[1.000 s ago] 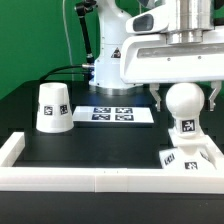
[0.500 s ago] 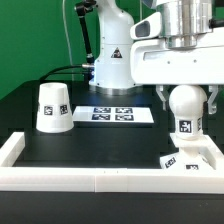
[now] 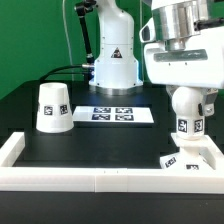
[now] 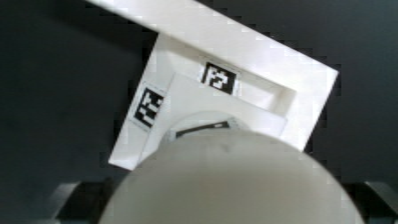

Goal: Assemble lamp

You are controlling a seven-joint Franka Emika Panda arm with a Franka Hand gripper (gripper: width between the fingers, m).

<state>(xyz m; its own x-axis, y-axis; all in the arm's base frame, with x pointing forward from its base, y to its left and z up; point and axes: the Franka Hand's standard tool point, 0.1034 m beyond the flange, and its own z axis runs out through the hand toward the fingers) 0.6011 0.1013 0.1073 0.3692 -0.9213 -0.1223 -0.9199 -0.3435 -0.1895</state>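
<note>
My gripper (image 3: 187,100) is shut on the round white bulb (image 3: 186,108) and holds it upright, tag facing front, over the flat square base (image 3: 192,158) at the exterior view's right. The bulb's lower end is at the base's top; I cannot tell whether it is seated. In the wrist view the bulb (image 4: 222,180) fills the foreground between the dark fingers (image 4: 75,200), with the tagged base (image 4: 222,85) beyond it. The cone shade (image 3: 52,107) stands alone at the exterior view's left.
The marker board (image 3: 120,114) lies on the black table between shade and bulb. A low white wall (image 3: 100,178) runs along the front and up the left side. The arm's base (image 3: 112,65) and a black cable stand behind.
The hand has shifted and turned toward the exterior view's right. The bulb has stayed over the base, slightly lower. The shade and base have not moved.
</note>
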